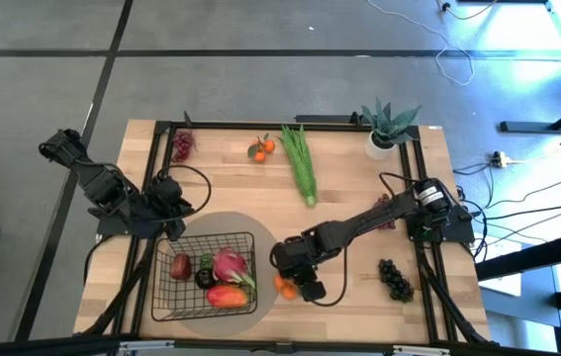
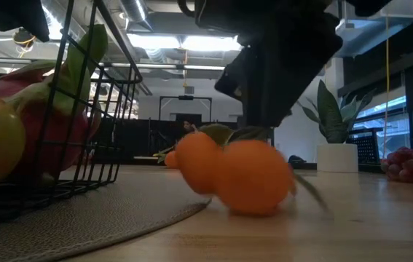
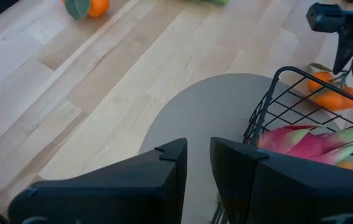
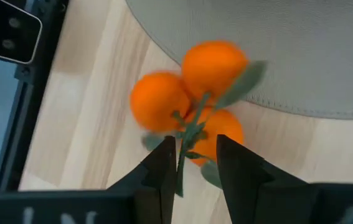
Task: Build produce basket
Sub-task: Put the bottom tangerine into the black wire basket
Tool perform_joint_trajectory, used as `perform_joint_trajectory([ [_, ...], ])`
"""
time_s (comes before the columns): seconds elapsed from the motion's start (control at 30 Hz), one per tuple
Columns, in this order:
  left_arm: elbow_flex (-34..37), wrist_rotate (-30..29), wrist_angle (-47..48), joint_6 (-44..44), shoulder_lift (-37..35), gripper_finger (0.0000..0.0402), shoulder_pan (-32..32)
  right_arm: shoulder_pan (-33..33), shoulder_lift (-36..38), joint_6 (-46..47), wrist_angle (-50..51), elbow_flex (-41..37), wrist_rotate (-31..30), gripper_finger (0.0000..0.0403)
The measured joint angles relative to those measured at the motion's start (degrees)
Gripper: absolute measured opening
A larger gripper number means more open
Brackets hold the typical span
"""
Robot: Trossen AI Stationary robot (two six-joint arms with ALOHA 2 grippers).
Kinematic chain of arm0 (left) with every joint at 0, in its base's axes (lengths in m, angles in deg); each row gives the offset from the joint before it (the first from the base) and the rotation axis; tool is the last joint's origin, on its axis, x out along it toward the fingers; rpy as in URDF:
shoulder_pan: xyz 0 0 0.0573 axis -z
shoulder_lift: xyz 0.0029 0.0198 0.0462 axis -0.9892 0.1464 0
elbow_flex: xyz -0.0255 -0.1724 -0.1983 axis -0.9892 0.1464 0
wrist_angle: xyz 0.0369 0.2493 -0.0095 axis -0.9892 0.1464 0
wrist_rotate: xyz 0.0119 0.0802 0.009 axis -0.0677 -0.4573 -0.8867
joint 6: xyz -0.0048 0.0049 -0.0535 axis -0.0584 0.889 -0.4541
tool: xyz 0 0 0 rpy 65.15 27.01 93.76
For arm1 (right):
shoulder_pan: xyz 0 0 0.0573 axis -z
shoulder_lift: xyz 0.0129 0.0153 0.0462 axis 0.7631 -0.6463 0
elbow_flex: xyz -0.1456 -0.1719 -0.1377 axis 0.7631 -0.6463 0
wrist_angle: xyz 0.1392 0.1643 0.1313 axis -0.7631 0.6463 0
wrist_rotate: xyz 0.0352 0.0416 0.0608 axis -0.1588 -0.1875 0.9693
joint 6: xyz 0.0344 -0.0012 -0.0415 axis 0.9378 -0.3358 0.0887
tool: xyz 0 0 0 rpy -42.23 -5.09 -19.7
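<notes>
- The right gripper [image 4: 192, 163] is straddling the green stem of a tangerine cluster [image 4: 188, 102]; its two fingers are standing close on either side of the stem, with the fruit bunched just ahead of the tips.
- In the low view the cluster [image 2: 239, 175] appears to be resting on the bare wood, just beside the edge of the round grey mat [image 1: 223, 220].
- The wire-mesh basket [image 1: 166, 297] is sitting on that mat and is already holding a pink dragon fruit [image 1: 229, 264], a red-orange mango [image 1: 225, 295] and some smaller fruit.
- The basket is lying just to the left of the cluster, so the coming move is probably a lift and a short carry leftward over the near rim.
- The left gripper [image 3: 198, 155] is hovering at the basket's far left corner, holding nothing, its fingers narrowly parted.
- The right arm is clearly the nearer one to the tangerines.
</notes>
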Motion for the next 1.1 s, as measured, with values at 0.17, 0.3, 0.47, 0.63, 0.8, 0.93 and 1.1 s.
perform_joint_trajectory([
  [0.17, 0.0, 0.0, 0.0, 0.0, 0.0, 0.0060, 0.0, -0.1, 0.0, -1.4, -2.3, -1.6, 0.0, 0.0101],
  [0.3, 0.0, 0.0, 0.0, 0.0, 0.0, 0.0060, 0.0, -0.1, 0.0, -1.5, -3.9, -2.4, 0.0, 0.0100],
  [0.47, 0.0, 0.0, 0.0, 0.0, 0.0, 0.0060, 0.0, -0.1, 0.0, -1.5, -4.5, -2.4, 0.0, 0.0060],
  [0.63, 0.0, 0.0, 0.0, -0.1, 0.0, 0.0060, 0.0, -0.2, 0.0, -2.9, -3.5, -0.6, 0.0, 0.0008],
  [0.8, 0.0, 0.0, 0.0, -0.1, 0.0, 0.0059, 0.0, -0.4, 0.0, -7.5, 4.3, 6.4, -0.8, 0.0002],
  [0.93, 0.0, 0.0, 0.0, -0.1, 0.0, 0.0060, 0.0, 0.2, 0.0, -9.9, 13.8, 13.5, -1.9, 0.0001],
  [1.1, 0.0, 0.0, 0.0, -0.1, 0.0, 0.0059, 0.0, 1.4, 0.0, -14.2, 20.2, 22.8, -4.2, 0.0001],
])
